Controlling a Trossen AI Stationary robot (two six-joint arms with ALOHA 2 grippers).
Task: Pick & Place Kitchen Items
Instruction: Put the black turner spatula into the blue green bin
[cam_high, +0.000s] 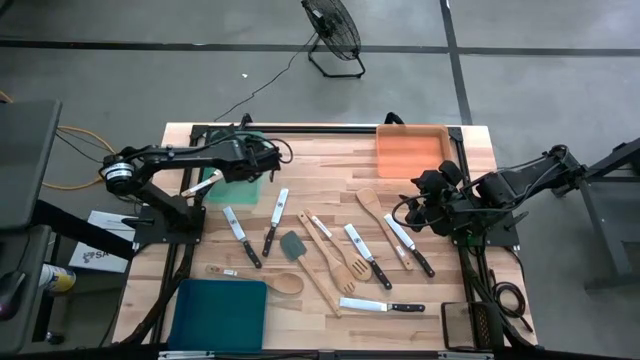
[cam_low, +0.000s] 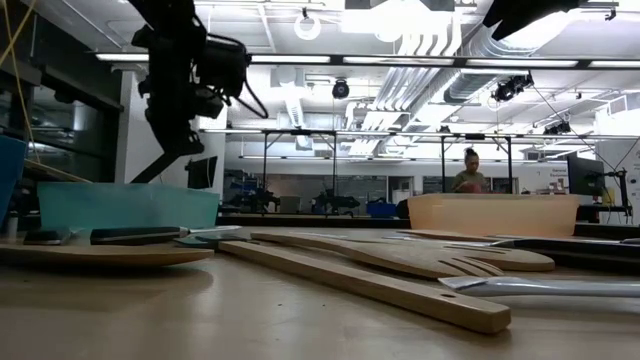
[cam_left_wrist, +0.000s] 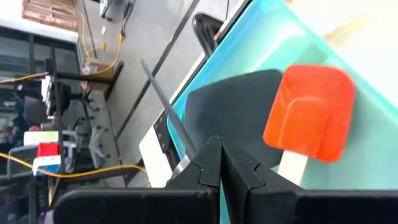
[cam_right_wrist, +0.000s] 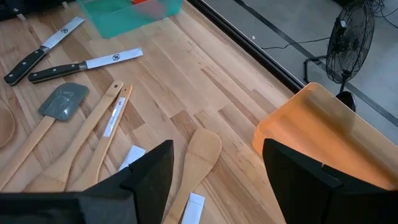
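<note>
Two sets of jaws: my left jaws are closed on a thin utensil, above the green tray at the bench's far left, where a red-headed spatula lies. Right jaws stand apart, empty. Next, I judge, fetch another utensil mid-bench.

Light: bright ceiling strips are seen overhead, glare blown out.
Worktop: evenly lit, shadows kept soft.
Focus: near wooden turner is blurred.
Arm: silhouetted against ceiling.
</note>
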